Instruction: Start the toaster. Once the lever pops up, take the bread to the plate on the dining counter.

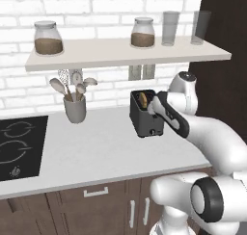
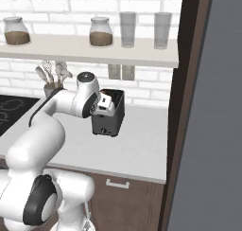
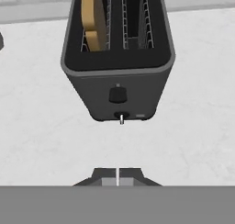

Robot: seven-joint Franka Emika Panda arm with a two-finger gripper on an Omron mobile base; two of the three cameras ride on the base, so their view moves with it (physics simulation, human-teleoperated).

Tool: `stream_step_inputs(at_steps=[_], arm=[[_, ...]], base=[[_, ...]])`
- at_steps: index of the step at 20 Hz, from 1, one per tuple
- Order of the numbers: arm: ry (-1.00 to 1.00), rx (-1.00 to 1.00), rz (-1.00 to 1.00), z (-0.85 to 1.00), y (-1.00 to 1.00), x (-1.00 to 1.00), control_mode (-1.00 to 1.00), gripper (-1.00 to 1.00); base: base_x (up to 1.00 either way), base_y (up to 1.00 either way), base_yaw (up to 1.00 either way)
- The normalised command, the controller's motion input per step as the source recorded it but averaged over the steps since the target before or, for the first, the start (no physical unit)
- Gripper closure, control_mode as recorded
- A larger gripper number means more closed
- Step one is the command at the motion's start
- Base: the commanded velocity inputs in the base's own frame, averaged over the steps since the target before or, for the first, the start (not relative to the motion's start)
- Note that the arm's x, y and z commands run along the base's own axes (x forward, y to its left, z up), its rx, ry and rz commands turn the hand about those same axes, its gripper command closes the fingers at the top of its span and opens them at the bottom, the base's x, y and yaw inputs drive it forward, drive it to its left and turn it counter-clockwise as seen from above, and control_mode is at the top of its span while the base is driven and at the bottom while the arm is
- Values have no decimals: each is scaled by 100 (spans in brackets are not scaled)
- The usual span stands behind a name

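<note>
Claw (image 3: 117, 177) shut in front of toaster (image 3: 117, 67); bread (image 3: 93, 19) in slot.

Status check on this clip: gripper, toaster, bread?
Gripper shut, empty, poised in front of the toaster. Bread sits in the left slot in the hand view. Nothing between gripper and toaster.

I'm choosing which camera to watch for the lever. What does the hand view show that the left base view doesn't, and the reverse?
Clearer in the hand view: both slots from above, the tan bread slice in the left one, plus the front knob and lever, and the shut fingers at the bottom.
Left base view alone: the black hob, grey utensil cup, and shelf with jars and glasses.
Shared: the dark boxy toaster on the white worktop.
</note>
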Motion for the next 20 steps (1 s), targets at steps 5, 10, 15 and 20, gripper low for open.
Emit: stream_step_inputs(at_steps=[5, 10, 15, 20], arm=[[3, 1, 0, -16, -3, 34, -100, 100], [2, 0, 0, -13, 0, 24, -100, 100], [1, 0, 0, -20, 0, 1, -100, 100], [2, 0, 0, -25, 0, 11, -100, 100]], base=[[0, 0, 0], [0, 0, 0], [0, 0, 0], [0, 0, 0]])
